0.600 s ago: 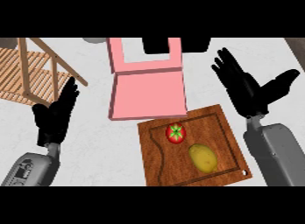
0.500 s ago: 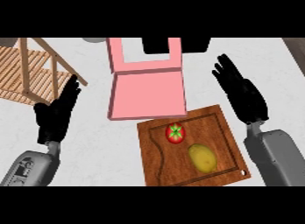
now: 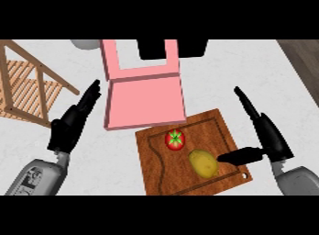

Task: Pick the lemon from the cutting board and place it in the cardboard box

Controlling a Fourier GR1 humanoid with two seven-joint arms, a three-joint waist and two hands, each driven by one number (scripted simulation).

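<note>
The right hand (image 3: 269,137) is held open beside the lemon (image 3: 203,163) on the cutting board (image 3: 162,170), thumb near it, nothing grasped; the left hand (image 3: 71,126) is rested open, fingers straight.

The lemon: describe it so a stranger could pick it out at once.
Find the brown wooden cutting board below the open pink box. Two things lie on it. The yellow oval lemon is the one nearer the robot, beside the right hand's thumb; its neighbour is a red tomato.
</note>
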